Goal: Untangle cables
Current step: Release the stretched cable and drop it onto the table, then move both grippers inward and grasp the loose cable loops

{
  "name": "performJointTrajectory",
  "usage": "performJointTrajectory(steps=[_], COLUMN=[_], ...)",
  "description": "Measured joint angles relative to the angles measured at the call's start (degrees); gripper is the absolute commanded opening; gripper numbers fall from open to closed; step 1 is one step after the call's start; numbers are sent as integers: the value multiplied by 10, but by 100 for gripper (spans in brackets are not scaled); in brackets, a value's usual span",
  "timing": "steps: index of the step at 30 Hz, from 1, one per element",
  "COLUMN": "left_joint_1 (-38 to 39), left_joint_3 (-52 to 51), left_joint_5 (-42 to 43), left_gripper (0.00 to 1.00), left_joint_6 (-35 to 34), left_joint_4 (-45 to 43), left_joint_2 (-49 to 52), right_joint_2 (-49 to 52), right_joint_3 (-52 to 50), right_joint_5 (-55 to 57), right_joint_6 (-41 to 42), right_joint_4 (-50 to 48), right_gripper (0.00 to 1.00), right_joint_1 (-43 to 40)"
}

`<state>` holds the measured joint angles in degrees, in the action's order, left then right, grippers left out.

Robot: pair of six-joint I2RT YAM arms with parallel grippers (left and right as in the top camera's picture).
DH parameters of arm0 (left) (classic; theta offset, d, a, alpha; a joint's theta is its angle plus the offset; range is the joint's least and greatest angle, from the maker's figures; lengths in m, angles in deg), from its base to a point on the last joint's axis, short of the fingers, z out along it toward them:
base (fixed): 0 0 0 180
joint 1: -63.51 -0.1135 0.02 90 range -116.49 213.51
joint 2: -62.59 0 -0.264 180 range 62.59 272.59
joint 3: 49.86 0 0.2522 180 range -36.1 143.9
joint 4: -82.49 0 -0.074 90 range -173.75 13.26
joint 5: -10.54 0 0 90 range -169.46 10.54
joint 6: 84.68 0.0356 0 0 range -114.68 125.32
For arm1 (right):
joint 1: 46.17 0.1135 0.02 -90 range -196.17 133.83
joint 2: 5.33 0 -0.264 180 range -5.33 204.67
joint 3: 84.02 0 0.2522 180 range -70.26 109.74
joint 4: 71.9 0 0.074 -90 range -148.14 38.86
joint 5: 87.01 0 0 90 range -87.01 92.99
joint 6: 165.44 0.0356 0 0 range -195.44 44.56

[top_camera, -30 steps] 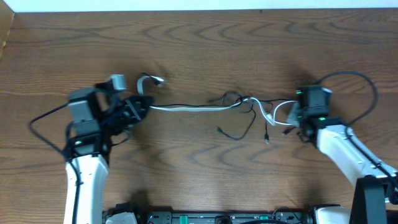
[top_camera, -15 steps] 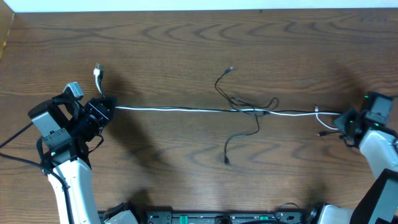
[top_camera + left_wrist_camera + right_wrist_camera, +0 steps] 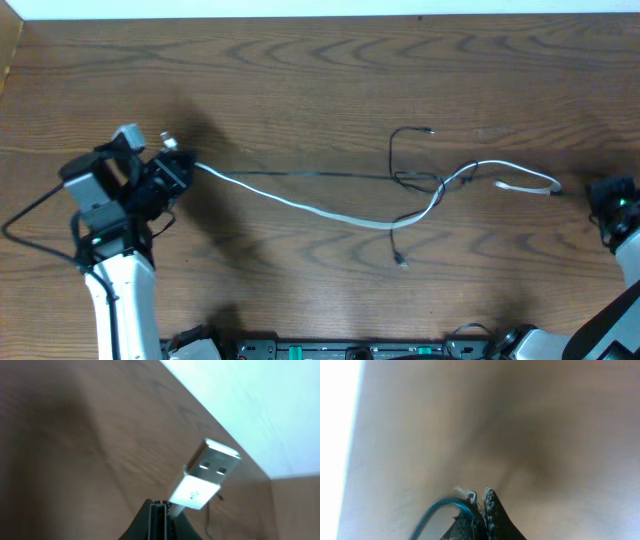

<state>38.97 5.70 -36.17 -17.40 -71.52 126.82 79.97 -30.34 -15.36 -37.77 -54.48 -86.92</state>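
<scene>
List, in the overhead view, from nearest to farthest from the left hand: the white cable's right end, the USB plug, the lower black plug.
1. USB plug: at the left hand, far left.
2. Lower black plug: right of centre, toward the front.
3. White cable's right end: far right.

We see a robotics lab bench: a brown wood-grain tabletop (image 3: 320, 70) with 2 white-and-black robot arms (image 3: 122, 290) mounted at its near edge.

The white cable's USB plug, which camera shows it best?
Left wrist: the USB plug is large and close, metal shell and both square holes clear, just above the left gripper. Overhead shows it only as a tiny pale speck. Right wrist shows none of it.
</scene>
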Motion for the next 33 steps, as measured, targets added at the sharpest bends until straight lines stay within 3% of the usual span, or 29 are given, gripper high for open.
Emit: performJointTrajectory(steps=[3,7,12,13,16,18,21,24,26,33], left_joint_1=[71,188,288,302,320,323,323,323,323,323], left_joint_3=[0,0,0,0,0,0,0,0,0,0], left_joint_5=[-10,-28,-77,-93,-125,-138,-152,-156,-158,-160], left_gripper=[7,7,8,8,39,46,47,48,48,48], left_joint_6=[2,5,19,22,28,32,35,35,35,37], left_joint_4=[-33,-44,-12,-1,19,29,40,58,73,70], left_joint_2=[0,0,3,4,9,10,10,10,10,10], right_joint_2=[0,0,0,0,0,0,0,0,0,0], right_joint_3=[2,3,3,3,3,3,3,3,3,3], right_joint_5=[-141,-255,-303,-298,-254,-214,-147,-87,-51,2], right_joint_6=[-19,-50,-106,-113,-127,-133,-139,-143,-139,-132], right_joint_4=[-57,-51,-12,2,54,92,146,188,212,223], right_gripper=[1,1,1,1,1,1,3,33,40,39], right_joint_1=[31,113,237,255,299,317,339,357,364,365])
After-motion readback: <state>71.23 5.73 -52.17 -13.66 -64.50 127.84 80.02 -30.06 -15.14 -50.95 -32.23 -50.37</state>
